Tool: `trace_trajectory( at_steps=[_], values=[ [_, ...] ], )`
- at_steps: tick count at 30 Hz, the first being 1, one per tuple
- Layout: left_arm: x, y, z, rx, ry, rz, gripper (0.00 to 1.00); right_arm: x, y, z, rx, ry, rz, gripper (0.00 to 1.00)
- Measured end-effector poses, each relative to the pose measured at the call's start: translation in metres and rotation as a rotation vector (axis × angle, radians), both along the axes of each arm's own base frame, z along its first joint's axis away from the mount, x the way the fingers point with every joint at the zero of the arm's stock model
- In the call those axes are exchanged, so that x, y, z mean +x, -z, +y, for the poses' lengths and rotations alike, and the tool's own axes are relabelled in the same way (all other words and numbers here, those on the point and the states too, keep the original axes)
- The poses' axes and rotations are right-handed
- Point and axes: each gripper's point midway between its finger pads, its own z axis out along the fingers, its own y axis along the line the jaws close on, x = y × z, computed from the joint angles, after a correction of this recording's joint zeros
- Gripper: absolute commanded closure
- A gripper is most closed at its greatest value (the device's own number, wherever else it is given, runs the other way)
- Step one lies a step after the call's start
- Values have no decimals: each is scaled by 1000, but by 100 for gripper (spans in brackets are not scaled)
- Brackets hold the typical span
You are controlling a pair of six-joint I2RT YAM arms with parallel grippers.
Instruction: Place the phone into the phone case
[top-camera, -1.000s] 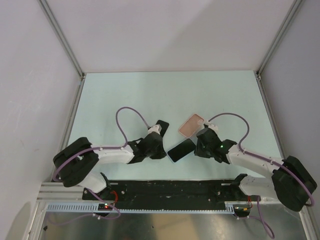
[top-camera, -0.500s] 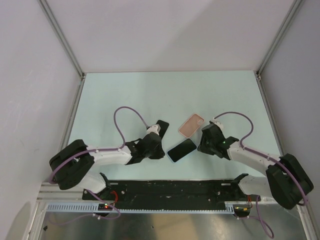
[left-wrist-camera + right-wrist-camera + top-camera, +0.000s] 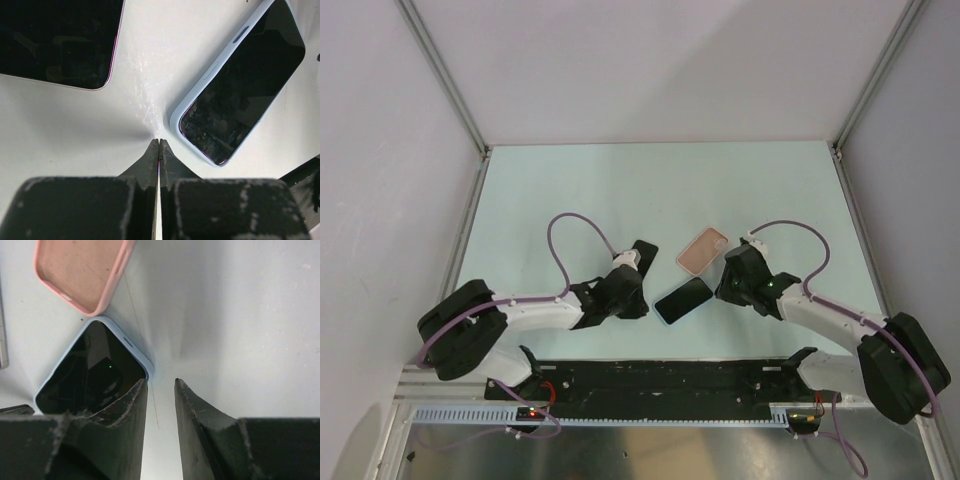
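The phone (image 3: 683, 300) lies screen up on the table between the two arms, its light blue rim showing in both wrist views (image 3: 245, 85) (image 3: 90, 375). The salmon-pink phone case (image 3: 702, 250) lies hollow side up just beyond it, one corner close to the phone's end (image 3: 82, 272). My left gripper (image 3: 647, 293) (image 3: 159, 141) is shut and empty, its tip on the table a short way left of the phone. My right gripper (image 3: 724, 286) (image 3: 160, 382) is open at the phone's right end. Its left finger overlaps the phone's corner, and only bare table shows between the fingers.
An all-black phone-sized slab (image 3: 642, 252) (image 3: 60, 40) lies left of the case, just beyond my left gripper. Purple cables arch over both wrists. Metal frame rails (image 3: 470, 220) border the table at the sides, and a black rail (image 3: 660, 380) runs along the near edge.
My right gripper drew back a little to the right, still at the phone's end but clear of the case. Phone, case and left gripper stayed about where they were.
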Motion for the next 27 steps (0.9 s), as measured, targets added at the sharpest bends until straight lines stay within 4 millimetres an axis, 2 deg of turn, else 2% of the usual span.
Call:
trace_trajectory(
  at_steps=[5, 13, 27],
  values=[
    [0, 0, 0, 0, 1, 0, 100, 4, -9, 2, 16, 1, -31, 67],
    [0, 0, 0, 1, 1, 0, 100, 5, 6, 11, -18, -24, 18, 67],
    [-2, 2, 3, 20, 7, 8, 100, 7, 7, 21, -48, -49, 16, 75]
  ],
)
